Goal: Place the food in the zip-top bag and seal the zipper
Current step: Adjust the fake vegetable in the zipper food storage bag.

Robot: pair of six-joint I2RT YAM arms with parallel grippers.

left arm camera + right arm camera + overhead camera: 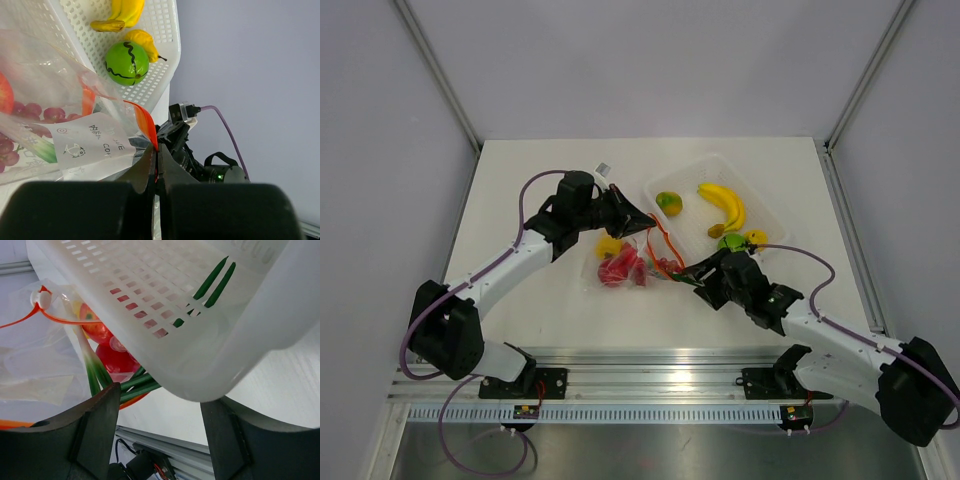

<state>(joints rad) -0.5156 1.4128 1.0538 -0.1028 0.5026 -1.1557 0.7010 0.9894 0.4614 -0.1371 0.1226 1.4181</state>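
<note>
The left claw [156, 159] was clenched on the orange-red zipper [143, 118], pinching the strip between its tips at the far end of the bag's mouth. The clear bag [603, 283] lay on the table [520, 180] just left of the white tray [770, 205], its mouth facing right toward the tray. Inside it were red round fruits [618, 268], dark grapes [30, 111] and a yellow piece [610, 245]. Green stalks [127, 385] lay across the mouth, partly in. The right claw [159, 407] stood released, fingers spread wide and grasping nothing, at the tray's near left corner just beside the stalks. In its wrist view the tray's rim loomed between the fingers; whether it touched them could not be told. The tray held a banana [723, 203], an orange-green mango [668, 203], a green round fruit [731, 241] and, touching that fruit, a small yellow fruit with a stem [756, 237].
</note>
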